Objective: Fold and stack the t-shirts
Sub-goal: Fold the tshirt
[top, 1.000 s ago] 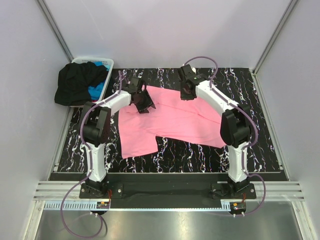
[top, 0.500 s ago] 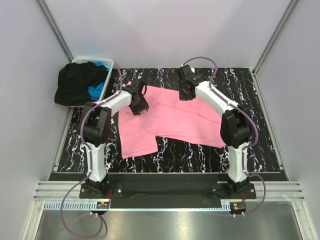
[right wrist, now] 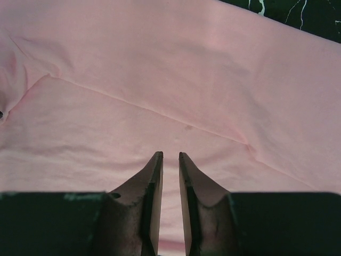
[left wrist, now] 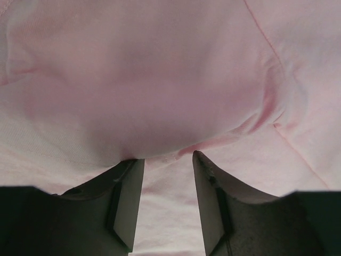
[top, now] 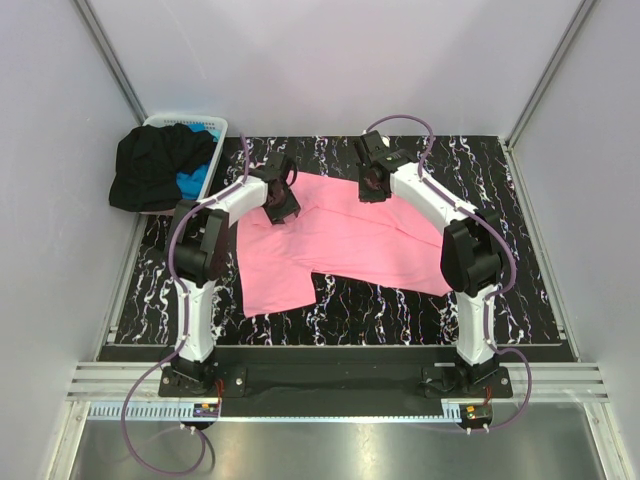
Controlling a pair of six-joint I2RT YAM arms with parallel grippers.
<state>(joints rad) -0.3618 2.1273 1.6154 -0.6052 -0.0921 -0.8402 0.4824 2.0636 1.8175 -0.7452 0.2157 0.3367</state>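
The pink t-shirt (top: pixel 340 240) lies spread on the black marbled table (top: pixel 520 200). My left gripper (top: pixel 281 207) is down on its back left part. In the left wrist view its fingers (left wrist: pixel 128 192) stand apart with pink cloth (left wrist: pixel 160 80) bulging at their tips. My right gripper (top: pixel 372 188) is above the shirt's back edge. Its jaws are almost together with nothing in the narrow slit between them. The black t-shirt (top: pixel 150 170) and the blue t-shirt (top: pixel 192 180) lie bunched in the white basket (top: pixel 215 125).
The basket stands off the table's back left corner, with the black shirt hanging over its left side. Grey walls close in the back and both sides. Both arm bases stand at the near edge.
My left gripper has moved back and left to the shirt's back left part, and its jaws have narrowed slightly from about half open. The right arm has barely moved.
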